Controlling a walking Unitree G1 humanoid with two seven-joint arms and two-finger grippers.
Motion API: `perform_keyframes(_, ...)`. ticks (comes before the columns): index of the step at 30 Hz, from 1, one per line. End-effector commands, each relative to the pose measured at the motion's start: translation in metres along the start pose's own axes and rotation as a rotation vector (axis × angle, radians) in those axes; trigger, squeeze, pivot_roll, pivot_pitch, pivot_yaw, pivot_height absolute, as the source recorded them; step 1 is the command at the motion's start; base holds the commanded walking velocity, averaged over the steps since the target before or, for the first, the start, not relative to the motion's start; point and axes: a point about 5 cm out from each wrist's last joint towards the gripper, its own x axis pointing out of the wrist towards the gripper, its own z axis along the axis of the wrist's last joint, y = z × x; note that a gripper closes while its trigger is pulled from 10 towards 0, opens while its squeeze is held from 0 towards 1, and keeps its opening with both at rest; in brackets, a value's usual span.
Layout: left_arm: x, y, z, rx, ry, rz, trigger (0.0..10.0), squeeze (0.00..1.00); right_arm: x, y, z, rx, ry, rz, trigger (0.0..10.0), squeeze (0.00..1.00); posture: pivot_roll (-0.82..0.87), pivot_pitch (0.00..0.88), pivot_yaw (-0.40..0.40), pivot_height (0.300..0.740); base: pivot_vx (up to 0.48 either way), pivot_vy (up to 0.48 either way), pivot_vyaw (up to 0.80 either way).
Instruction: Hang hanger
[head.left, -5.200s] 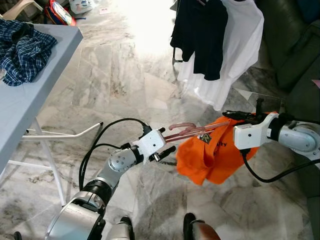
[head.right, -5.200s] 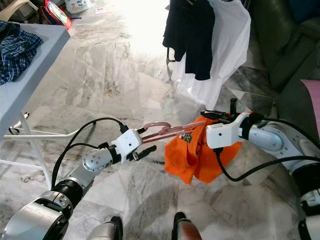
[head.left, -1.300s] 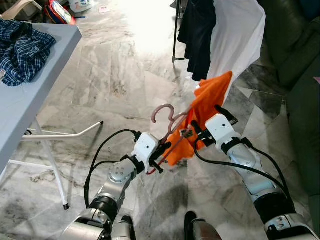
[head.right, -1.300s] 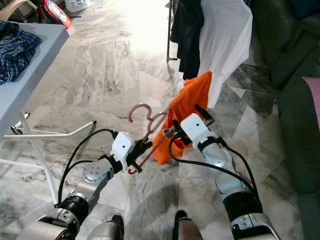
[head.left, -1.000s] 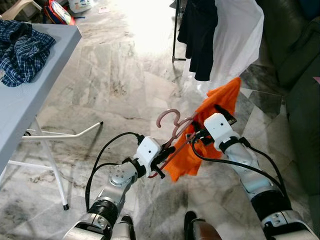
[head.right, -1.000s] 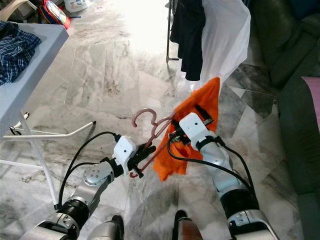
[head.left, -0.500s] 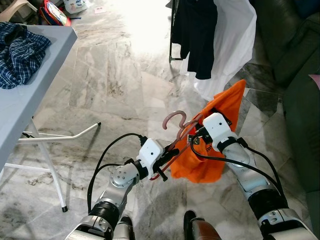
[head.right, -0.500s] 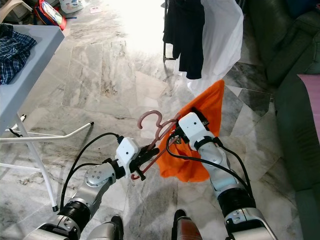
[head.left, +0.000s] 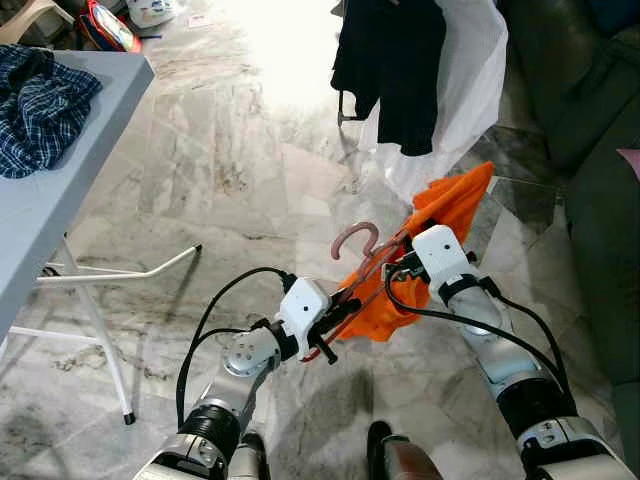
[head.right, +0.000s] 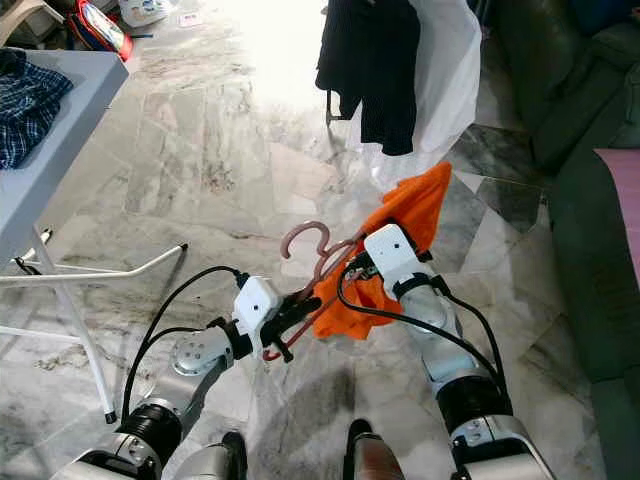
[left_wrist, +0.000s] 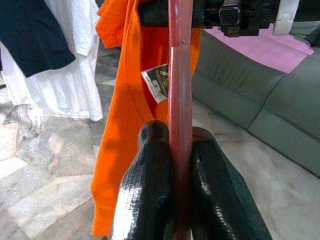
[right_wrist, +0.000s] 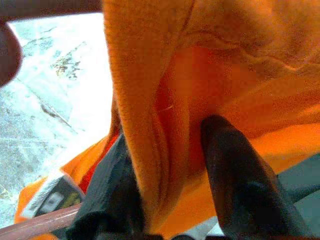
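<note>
In the left eye view, the left gripper (head.left: 330, 322) is clamped on the lower bar of a reddish-pink plastic hanger (head.left: 356, 262), whose hook curls upward over the grey marble floor (head.left: 230, 150). The right gripper (head.left: 400, 270) is open around a bright orange cotton T-shirt (head.left: 440, 225) draped over the hanger's far arm. Beyond them a black shirt (head.left: 390, 65) and a white shirt (head.left: 470, 70) hang on a rack; a blue checked shirt (head.left: 40, 100) lies at the far end of the grey folding table (head.left: 50, 240).

The right eye view gives the same arrangement: the hanger sits between the two grippers, well short of the hung clothes, with its hook free.

In the left wrist view, the two black fingers (left_wrist: 150, 200) press on either side of the hanger's bar, a narrow grip with nothing else between them. The orange shirt hangs bunched on one side.

In the right wrist view, the fingers (right_wrist: 230, 175) stand apart around a thick fold of orange cloth.

The risks, judged from this: the shirt looks lopsided, so it may slide off one arm when the right gripper moves away; the thin bar may twist in the left grip as it lifts, turning the hook away from the rail; and the hook could snag the black shirt
</note>
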Motion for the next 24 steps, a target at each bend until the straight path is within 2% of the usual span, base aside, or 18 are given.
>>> perform_keyframes(1, 0.003, -0.003, 0.005, 0.016, -0.029, -0.02, 0.0, 0.0, -0.003, 0.001, -0.007, 0.007, 0.028, 0.0, 0.0, 0.0, -0.02, 0.269, 0.03, 0.74, 0.0, 0.0, 0.0)
perform_keyframes(3, 0.004, 0.001, 0.007, 0.027, -0.027, 0.007, 0.0, 0.0, -0.008, 0.004, -0.007, 0.013, 0.015, 0.03, 0.0, 0.0, -0.02, 0.268, 0.029, 0.74, 0.0, 0.0, 0.0)
perform_keyframes(4, 0.004, 0.002, 0.008, 0.027, -0.027, 0.015, 0.0, 0.0, -0.011, 0.005, -0.007, 0.025, 0.01, 0.046, 10.0, 0.0, -0.01, 0.268, 0.028, 0.74, 0.0, 0.0, 0.0)
perform_keyframes(5, 0.004, 0.003, 0.008, 0.026, -0.027, 0.019, 0.0, 0.0, -0.013, 0.006, -0.008, 0.033, 0.008, 0.056, 10.0, 0.0, -0.01, 0.268, 0.028, 0.74, 0.0, 0.0, 0.0)
perform_keyframes(6, 0.004, 0.004, 0.009, 0.027, -0.027, 0.023, 0.0, 0.0, -0.015, 0.006, -0.008, 0.037, 0.005, 0.061, 10.0, 0.14, -0.01, 0.269, 0.027, 0.74, 0.0, 0.0, 0.0)
perform_keyframes(7, 0.004, 0.005, 0.009, 0.03, -0.026, 0.03, 0.0, 0.0, -0.018, 0.007, -0.009, 0.047, 0.002, 0.072, 10.0, 1.0, -0.01, 0.27, 0.027, 0.74, 0.0, 0.0, 0.0)
perform_keyframes(8, 0.004, 0.005, 0.009, 0.03, -0.026, 0.03, 0.0, 0.0, -0.018, 0.007, -0.009, 0.047, 0.002, 0.072, 10.0, 1.0, -0.01, 0.27, 0.027, 0.74, 0.0, 0.0, 0.0)
perform_keyframes(11, 0.004, 0.011, 0.01, 0.034, -0.021, 0.067, 0.0, 0.0, -0.032, 0.016, -0.01, 0.051, -0.042, 0.138, 10.0, 1.0, -0.02, 0.271, 0.031, 0.74, 0.0, 0.0, 0.0)
perform_keyframes(15, 0.004, 0.014, 0.012, 0.031, -0.021, 0.077, 0.0, 0.0, -0.04, 0.019, -0.015, 0.053, -0.026, 0.153, 10.0, 1.0, -0.02, 0.27, 0.038, 0.74, 0.0, 0.0, 0.0)
perform_keyframes(18, 0.005, 0.015, 0.013, 0.033, -0.021, 0.077, 0.0, 0.0, -0.041, 0.021, -0.015, 0.036, -0.027, 0.156, 10.0, 1.0, -0.03, 0.268, 0.043, 0.74, 0.0, 0.0, 0.0)
perform_keyframes(21, 0.007, 0.015, 0.014, 0.036, -0.021, 0.073, 0.0, 0.0, -0.04, 0.019, -0.011, -0.018, -0.048, 0.114, 10.0, 1.0, -0.03, 0.267, 0.046, 0.74, 0.0, 0.0, 0.0)
perform_keyframes(24, 0.007, 0.015, 0.014, 0.036, -0.02, 0.071, 0.0, 0.0, -0.038, 0.017, -0.007, -0.016, -0.061, 0.073, 10.0, 1.0, -0.03, 0.266, 0.048, 0.74, 0.0, 0.0, 0.0)
